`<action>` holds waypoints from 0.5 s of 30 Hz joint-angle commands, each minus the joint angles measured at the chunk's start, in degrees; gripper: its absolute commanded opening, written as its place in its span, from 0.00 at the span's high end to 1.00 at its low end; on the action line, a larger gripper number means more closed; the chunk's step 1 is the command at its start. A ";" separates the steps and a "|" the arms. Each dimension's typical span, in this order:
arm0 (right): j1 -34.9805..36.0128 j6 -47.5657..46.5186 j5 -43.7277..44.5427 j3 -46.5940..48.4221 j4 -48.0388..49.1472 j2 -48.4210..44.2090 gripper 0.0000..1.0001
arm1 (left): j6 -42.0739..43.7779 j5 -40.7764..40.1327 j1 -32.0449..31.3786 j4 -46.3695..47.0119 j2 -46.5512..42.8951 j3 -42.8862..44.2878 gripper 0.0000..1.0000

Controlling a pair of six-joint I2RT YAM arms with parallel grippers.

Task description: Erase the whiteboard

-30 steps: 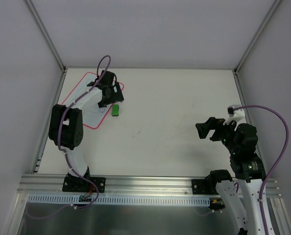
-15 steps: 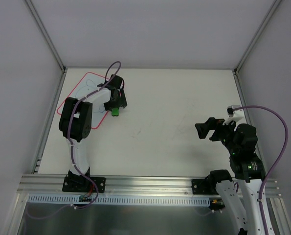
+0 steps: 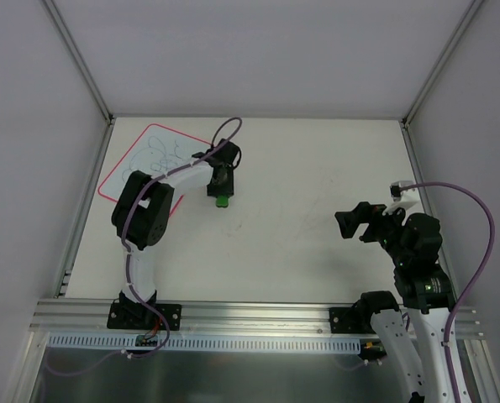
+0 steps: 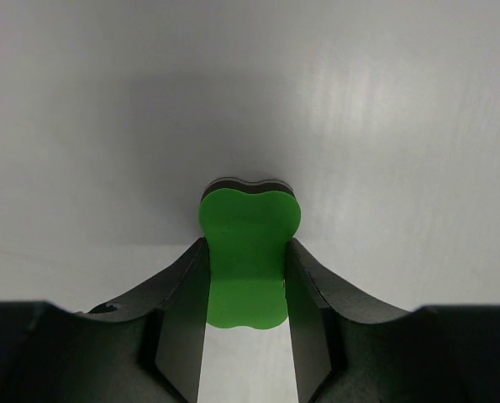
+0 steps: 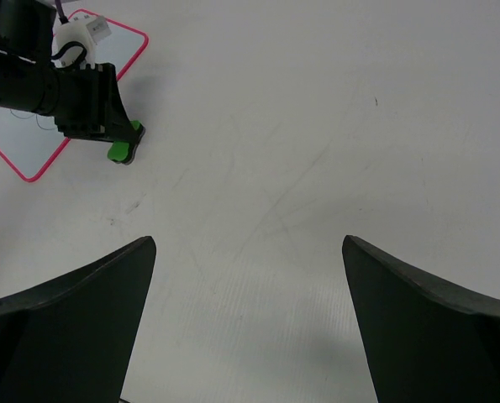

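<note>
The whiteboard, white with a pink border and blue scribbles, lies at the table's far left; it also shows in the right wrist view. Just right of it, off the board, a small green eraser rests on the table. My left gripper comes down over the block. In the left wrist view both fingers press the narrow waist of the eraser, so my left gripper is shut on it. My right gripper hovers at the right, jaws wide open over bare table.
The white table carries faint grey scuffs mid-right. Grey walls and metal posts close in the back and sides. An aluminium rail with both arm bases runs along the near edge.
My left arm swung right off the whiteboard, uncovering the scribbles, and its jaws closed on the green eraser, which shifted right with them. The right arm has not moved.
</note>
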 commanded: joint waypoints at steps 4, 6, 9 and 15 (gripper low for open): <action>0.36 0.11 0.29 -0.08 2.22 -0.94 0.01 | -0.87 1.08 -15.83 -0.56 -3.71 -1.95 0.73; 0.36 0.11 0.46 -0.08 2.22 -1.11 0.01 | -1.84 0.90 -19.28 -0.65 -3.10 -1.69 0.73; 0.44 0.11 0.73 -0.35 2.13 -1.64 0.01 | -2.63 0.55 -25.34 -0.56 -2.48 -1.08 0.74; 0.44 -0.06 1.43 -0.52 2.22 -1.90 0.01 | -4.04 0.37 -31.33 -0.82 -1.86 -0.64 0.67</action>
